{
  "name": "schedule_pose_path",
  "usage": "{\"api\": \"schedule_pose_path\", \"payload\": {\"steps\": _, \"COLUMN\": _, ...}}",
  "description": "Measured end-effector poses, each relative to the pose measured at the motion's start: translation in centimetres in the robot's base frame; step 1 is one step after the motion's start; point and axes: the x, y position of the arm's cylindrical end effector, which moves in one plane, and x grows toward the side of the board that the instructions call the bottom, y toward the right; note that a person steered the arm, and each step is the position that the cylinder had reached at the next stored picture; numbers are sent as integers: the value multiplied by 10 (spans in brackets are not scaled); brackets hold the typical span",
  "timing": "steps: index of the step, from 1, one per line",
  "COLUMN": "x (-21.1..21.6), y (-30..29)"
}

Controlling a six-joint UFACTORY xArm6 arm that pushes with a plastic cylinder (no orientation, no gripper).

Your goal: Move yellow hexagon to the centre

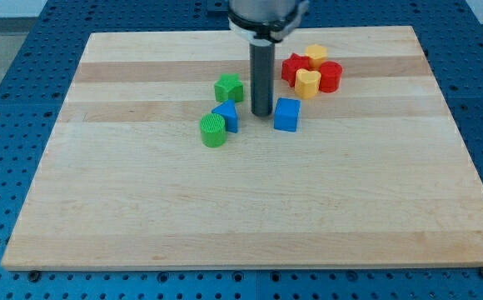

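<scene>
beside the blue cube (286, 114), just to its left, my tip (261, 113) rests with no pincer to report; the yellow hexagon (315, 57) waits up-right of the cube, likely awaiting a push from behind.

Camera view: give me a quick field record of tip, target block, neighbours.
tip: my tip is down on the board, between the blue block and the blue cube
target: yellow hexagon, toward the view's top right, not at centre
target neighbours: red star, yellow heart, red cylinder, clustered tight
others: green star, green cylinder
tip to target: apart, no contact
</scene>
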Motion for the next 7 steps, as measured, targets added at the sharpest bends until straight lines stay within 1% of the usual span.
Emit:
{"api": "schedule_pose_path", "payload": {"steps": 1, "x": 39, "y": -3}}
{"api": "schedule_pose_path", "payload": {"steps": 2, "x": 70, "y": -32}}
{"api": "schedule_pose_path", "payload": {"steps": 4, "x": 77, "y": -134}}
{"api": "schedule_pose_path", "payload": {"steps": 5, "x": 75, "y": -156}}
{"api": "schedule_pose_path", "payload": {"steps": 6, "x": 68, "y": -144}}
{"api": "schedule_pose_path", "payload": {"steps": 7, "x": 58, "y": -106}}
